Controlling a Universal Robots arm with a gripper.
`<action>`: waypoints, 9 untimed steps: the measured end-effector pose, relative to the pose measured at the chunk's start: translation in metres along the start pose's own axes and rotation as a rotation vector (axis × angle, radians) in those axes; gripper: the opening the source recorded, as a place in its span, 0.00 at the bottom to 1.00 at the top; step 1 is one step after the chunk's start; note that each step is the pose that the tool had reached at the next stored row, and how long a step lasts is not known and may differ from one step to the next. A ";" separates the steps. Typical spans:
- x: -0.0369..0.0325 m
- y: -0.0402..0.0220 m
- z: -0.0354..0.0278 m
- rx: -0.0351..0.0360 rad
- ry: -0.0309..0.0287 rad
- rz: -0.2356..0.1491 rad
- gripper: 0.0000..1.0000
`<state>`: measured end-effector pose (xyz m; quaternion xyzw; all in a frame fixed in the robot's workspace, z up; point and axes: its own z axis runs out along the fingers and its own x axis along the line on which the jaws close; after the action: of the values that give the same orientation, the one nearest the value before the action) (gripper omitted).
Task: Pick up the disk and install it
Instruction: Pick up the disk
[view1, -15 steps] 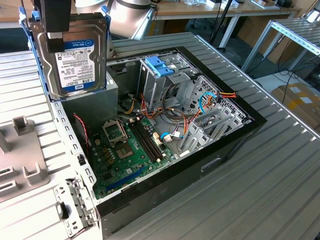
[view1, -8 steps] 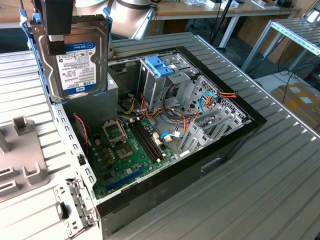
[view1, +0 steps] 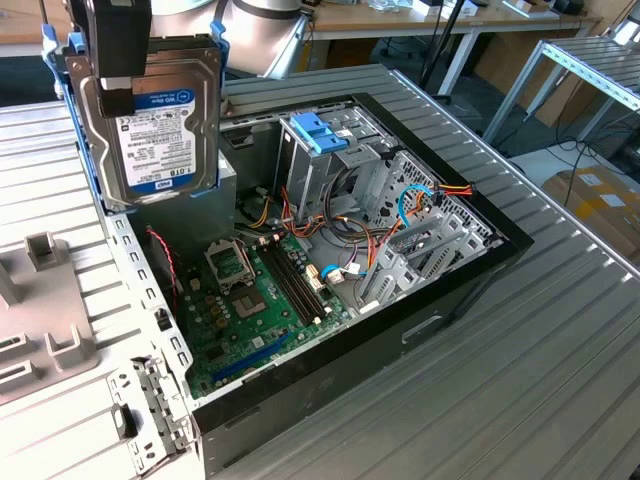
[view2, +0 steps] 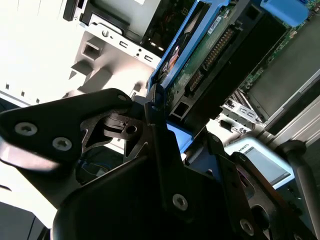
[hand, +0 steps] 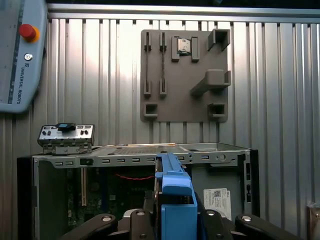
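Pincer (view1: 118, 90) is gripping the disk (view1: 150, 130) from above, carrying it on edge with the label facing the exterior camera and its long axis running roughly up and down. The disk is hanging clear over the open computer case (view1: 420, 320), above its corner at the exterior view's left. The drive cage (view1: 305, 185), topped by a light-blue bracket (view1: 318, 130), is sitting lower, off toward the exterior view's right, well apart.
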<state>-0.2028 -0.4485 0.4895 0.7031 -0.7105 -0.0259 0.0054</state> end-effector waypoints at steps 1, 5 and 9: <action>0.0017 0.0000 0.0000 0.0000 -0.0001 0.000 0.37; 0.0063 -0.0001 -0.0001 0.0000 -0.0001 0.000 0.37; 0.0116 -0.0001 -0.0003 0.0000 0.0000 0.000 0.37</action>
<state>-0.2028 -0.4601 0.4894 0.7031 -0.7106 -0.0259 0.0054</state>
